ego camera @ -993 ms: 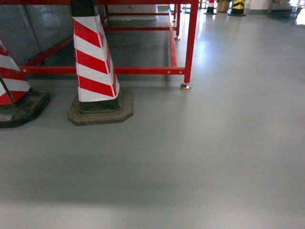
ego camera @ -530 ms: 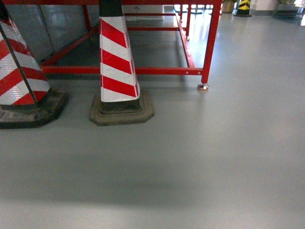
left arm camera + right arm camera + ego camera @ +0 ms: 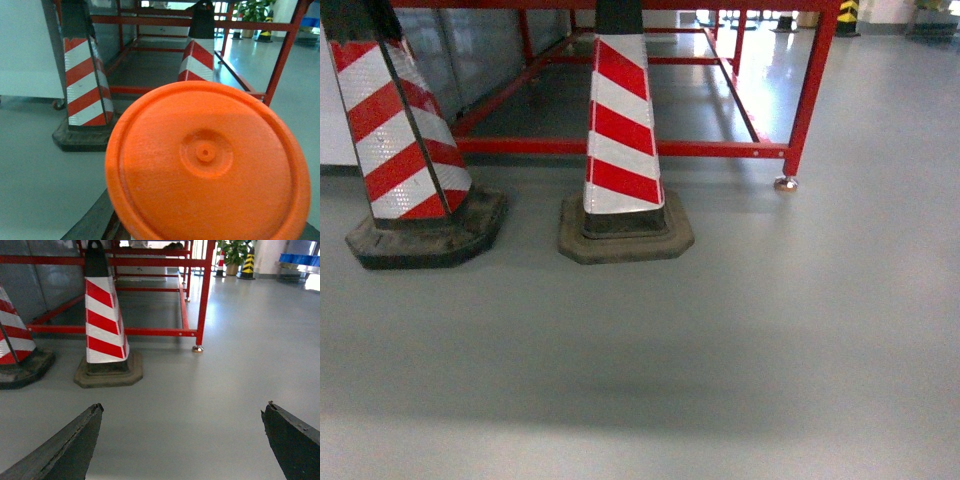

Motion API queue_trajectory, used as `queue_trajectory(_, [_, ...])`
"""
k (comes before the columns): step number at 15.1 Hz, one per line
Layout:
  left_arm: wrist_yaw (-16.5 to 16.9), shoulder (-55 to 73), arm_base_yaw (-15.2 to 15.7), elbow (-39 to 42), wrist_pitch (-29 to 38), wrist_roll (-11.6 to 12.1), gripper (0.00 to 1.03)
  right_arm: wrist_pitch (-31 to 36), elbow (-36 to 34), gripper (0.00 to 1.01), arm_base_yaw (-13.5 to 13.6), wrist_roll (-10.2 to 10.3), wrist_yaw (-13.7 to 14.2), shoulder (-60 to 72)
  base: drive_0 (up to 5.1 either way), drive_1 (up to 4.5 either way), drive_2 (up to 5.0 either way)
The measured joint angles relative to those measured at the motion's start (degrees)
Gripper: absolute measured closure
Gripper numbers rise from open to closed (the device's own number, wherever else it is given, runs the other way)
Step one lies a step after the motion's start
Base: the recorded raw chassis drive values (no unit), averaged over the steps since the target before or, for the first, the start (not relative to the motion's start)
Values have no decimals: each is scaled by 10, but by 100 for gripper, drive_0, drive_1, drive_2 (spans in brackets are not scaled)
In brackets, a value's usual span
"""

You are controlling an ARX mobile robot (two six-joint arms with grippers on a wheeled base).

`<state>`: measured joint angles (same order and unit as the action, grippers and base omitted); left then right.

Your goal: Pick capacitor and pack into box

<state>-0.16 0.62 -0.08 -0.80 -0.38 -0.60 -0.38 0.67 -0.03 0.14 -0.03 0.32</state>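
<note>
**Orange disc fills left wrist view; right gripper apart over bare floor**

In the head view, from the left: a red-and-white striped traffic cone on a black rubber base (image 3: 405,130), leaning slightly. Just beside it, a second red-and-white striped cone on a dark octagonal base (image 3: 620,130), upright. Behind both, a red-painted tubular steel frame (image 3: 810,90), its right leg ending in a small shiny foot (image 3: 785,184). Underneath everything, a smooth grey floor (image 3: 720,350). Stripes only on the cones; no lettering legible anywhere.

In the left wrist view, a white panel (image 3: 25,50) at the far left. Right up against the lens, an orange round plastic disc (image 3: 207,160) with a raised ring and a small central dimple, no label to read. Below it at the bottom left, a dark part of the left gripper (image 3: 95,225). Fingertips hidden behind the disc, but clamped on it. At the top right, a green potted plant (image 3: 255,12).

In the right wrist view, right gripper (image 3: 182,440) spread wide, with dark pointed fingers (image 3: 70,445) at the two lower corners and only floor between them. Far back on the right, a yellow-and-black striped cone (image 3: 248,262).

Pale pink tub outside all three views.
</note>
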Motion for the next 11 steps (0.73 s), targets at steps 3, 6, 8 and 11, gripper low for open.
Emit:
queue_trajectory(3, [0, 0, 0, 0, -1, 0, 59, 3, 0, 3, 0, 0, -2, 0, -166, 82, 82])
queue_trajectory(6, [1, 0, 0, 0, 0, 0, 59, 0, 0, 3, 0, 0, -1, 0, 0, 0, 0])
queue_trajectory(8, [1, 0, 0, 0, 0, 0, 59, 1, 0, 3, 0, 0, -1, 0, 0, 0, 0])
queue_trajectory(11, [1, 0, 0, 0, 0, 0, 59, 1, 0, 3, 0, 0, -1, 0, -6, 396, -407])
